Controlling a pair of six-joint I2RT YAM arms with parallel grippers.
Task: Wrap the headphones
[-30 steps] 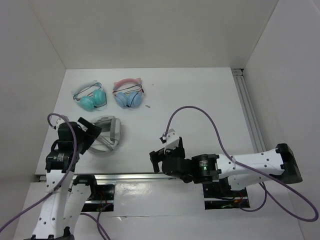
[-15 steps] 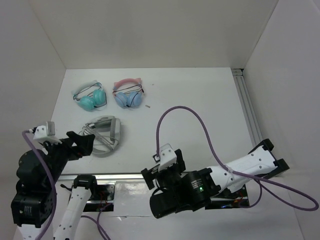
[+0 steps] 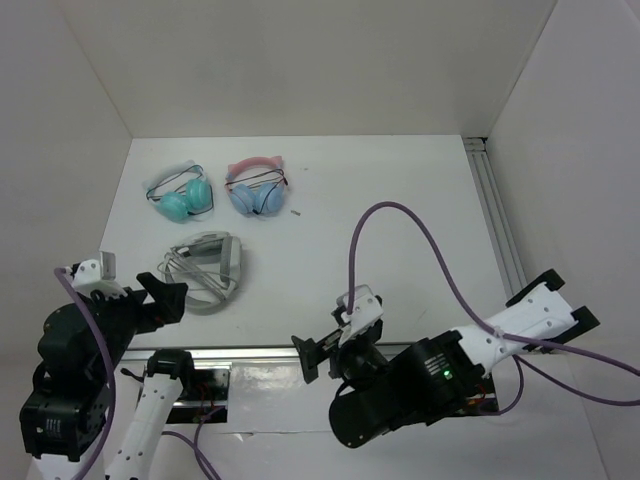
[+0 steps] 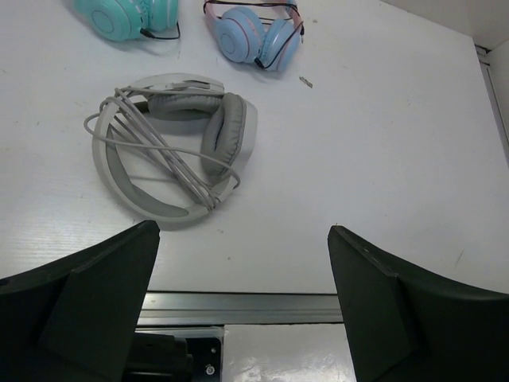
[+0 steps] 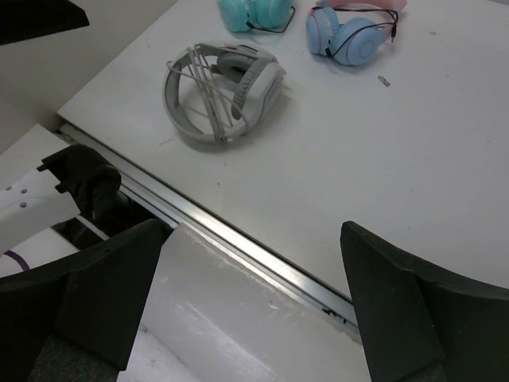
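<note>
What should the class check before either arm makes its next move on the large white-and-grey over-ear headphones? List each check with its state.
1. Left gripper open and empty: ok.
2. Right gripper open and empty: ok.
3. Large white-and-grey over-ear headphones lie flat, touched by neither gripper: ok.
4. Thin grey cable wound across the headband: ok.
5. Cable's plug end tucked in: cannot tell.
6. Teal headphones and pink-and-blue cat-ear headphones lie apart from them: ok.

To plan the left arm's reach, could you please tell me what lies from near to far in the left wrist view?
Metal rail → white-and-grey headphones → pink-and-blue cat-ear headphones.
</note>
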